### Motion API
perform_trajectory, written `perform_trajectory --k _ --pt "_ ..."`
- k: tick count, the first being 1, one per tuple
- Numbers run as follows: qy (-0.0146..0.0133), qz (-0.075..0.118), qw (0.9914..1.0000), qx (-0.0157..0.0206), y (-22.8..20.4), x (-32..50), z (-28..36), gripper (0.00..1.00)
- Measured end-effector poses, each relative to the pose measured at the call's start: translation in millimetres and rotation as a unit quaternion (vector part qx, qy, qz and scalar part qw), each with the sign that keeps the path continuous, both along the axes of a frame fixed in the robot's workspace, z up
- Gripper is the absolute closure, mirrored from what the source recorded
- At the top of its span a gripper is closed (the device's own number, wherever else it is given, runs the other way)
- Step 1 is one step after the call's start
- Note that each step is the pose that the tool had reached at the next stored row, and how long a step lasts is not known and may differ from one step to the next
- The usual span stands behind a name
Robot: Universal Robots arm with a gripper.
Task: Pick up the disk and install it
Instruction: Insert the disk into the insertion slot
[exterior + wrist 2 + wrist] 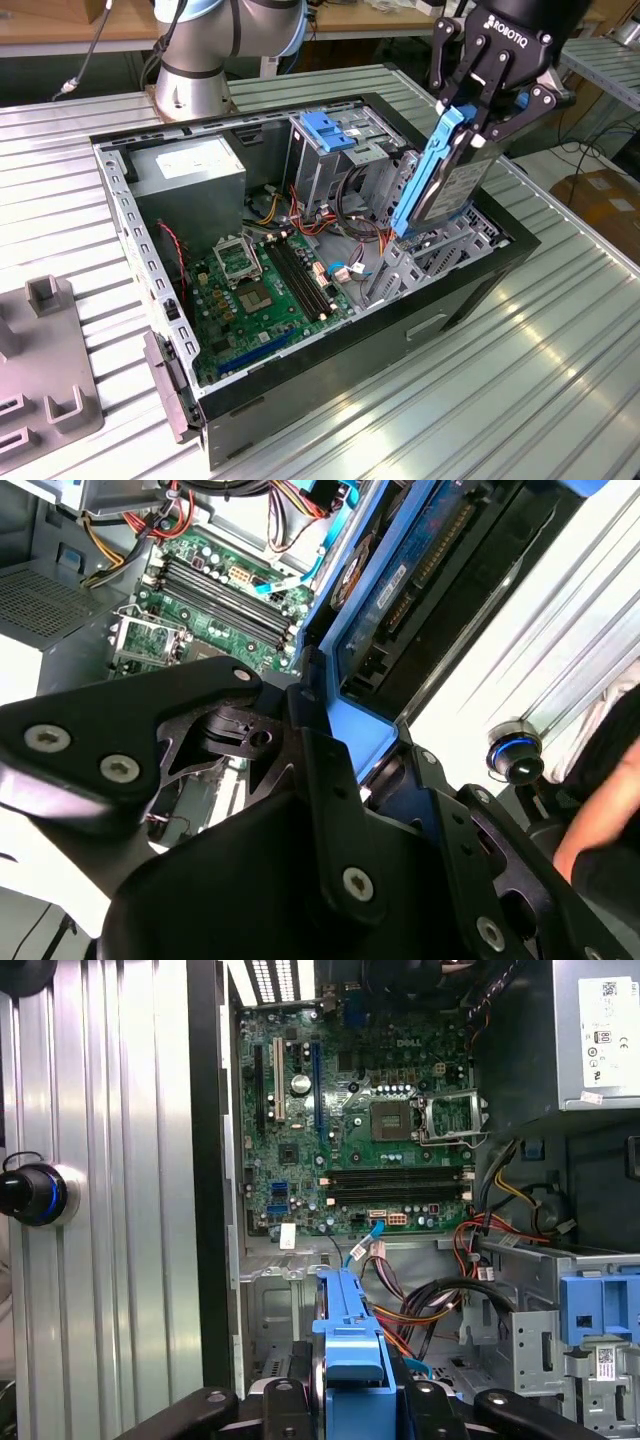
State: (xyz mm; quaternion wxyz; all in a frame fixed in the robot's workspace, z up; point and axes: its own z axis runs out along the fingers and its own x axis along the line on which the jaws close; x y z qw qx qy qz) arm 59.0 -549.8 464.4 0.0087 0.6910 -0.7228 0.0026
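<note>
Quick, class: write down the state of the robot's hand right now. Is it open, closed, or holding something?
Hand: closed on the disk, holding it on edge over the open computer case.

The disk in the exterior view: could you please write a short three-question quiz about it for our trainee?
1. True or false: the disk lies flat beside the computer case.
2. What grips the disk? A the claw; B a strap; C nothing.
3. Fill in: the disk's carrier rail is coloured ____.
Key: 1 false, it hangs tilted over the open computer case; 2 A; 3 blue.
</note>
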Motion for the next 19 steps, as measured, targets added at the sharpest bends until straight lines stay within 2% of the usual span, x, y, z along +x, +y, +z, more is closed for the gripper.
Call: perform_trajectory --k 11,14,17,19 --pt "0.0000 0.000 1.00000 0.0000 0.0 0.8 0.0 0.63" --pt "0.0000 0.000 1.00000 0.0021 -0.9 4.9 -3.6 0.63" --pt "0.0000 0.000 0.99997 0.0083 -6.1 8.4 -5.5 0.63" --pt "0.0000 0.000 0.99995 0.0100 -10.8 9.6 -6.0 0.63"
